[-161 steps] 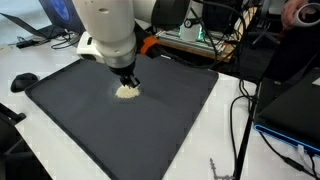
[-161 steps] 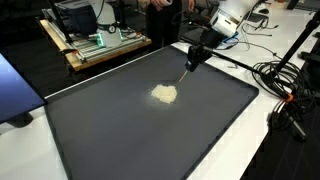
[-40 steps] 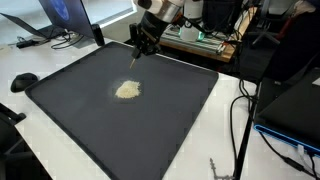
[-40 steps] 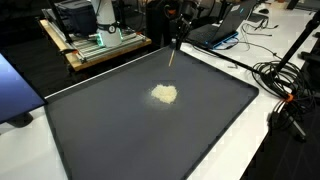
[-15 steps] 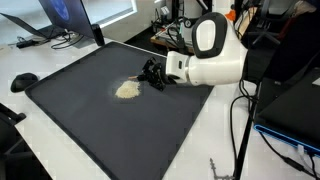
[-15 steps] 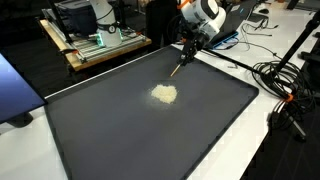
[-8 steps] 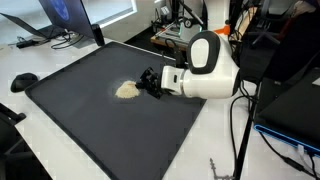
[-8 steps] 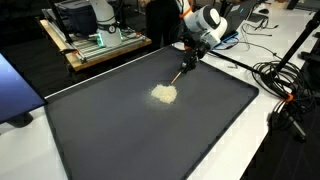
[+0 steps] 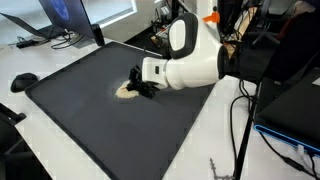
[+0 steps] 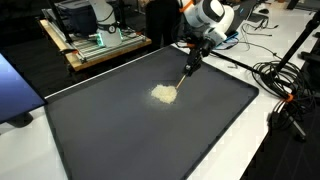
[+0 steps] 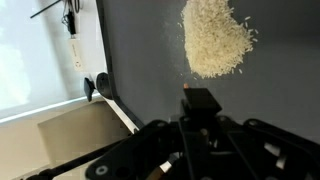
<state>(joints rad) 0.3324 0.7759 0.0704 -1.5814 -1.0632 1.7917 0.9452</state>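
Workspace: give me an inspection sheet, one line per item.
Surface: dark mat on a white table.
Job's things: pale grain pile mid-mat; thin tool, tip at the pile's edge.
Clutter: black mouse beside the mat.
Hand: the hand is shut on the thin tool, low by the pile.
Cables: black cables bundled on the table past the mat.
Surroundings: laptop; wooden board with electronics.

A lab: tangled cables (image 10: 287, 92), monitor (image 9: 62, 14), electronics cart (image 10: 97, 44).

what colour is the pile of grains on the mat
Pale cream-white. The small pile of grains shows best in the wrist view, against the dark grey mat.
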